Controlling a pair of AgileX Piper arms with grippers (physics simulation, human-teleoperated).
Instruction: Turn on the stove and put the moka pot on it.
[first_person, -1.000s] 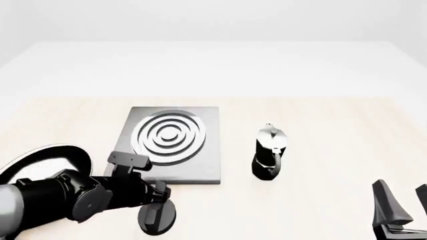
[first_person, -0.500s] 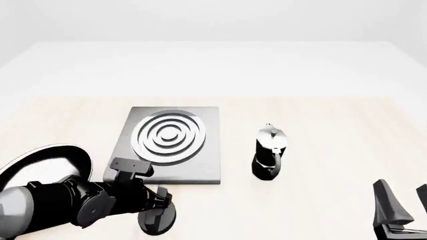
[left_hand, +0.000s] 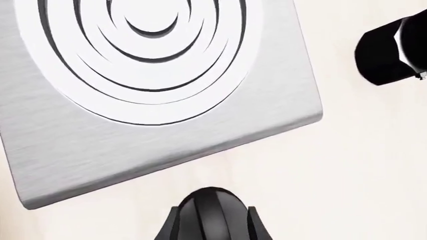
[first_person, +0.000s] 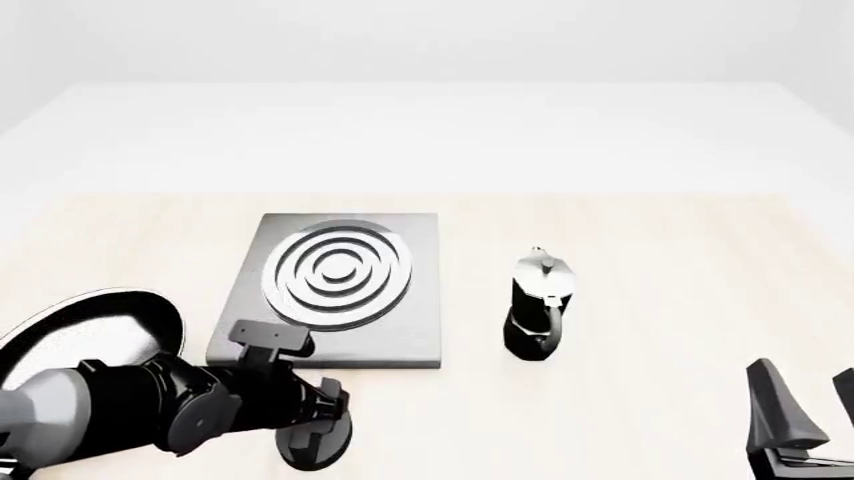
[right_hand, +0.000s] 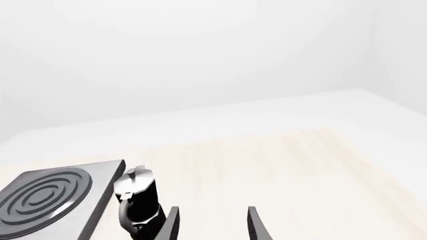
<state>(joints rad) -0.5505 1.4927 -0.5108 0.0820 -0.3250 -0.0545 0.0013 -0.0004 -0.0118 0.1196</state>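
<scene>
brushed grey metal stove (first_person: 400, 330); moka pot (first_person: 539, 305) glossy silver top, black base; pale wood-grain table (first_person: 641, 400).

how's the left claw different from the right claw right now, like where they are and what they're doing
The left claw sits down at the round black knob in front of the stove; the right claw hangs away from everything, near the table's right corner. The left is open at the knob; the right stands open and empty, its fingers apart, with the moka pot untouched ahead. Both are black, two-fingered claws.
</scene>
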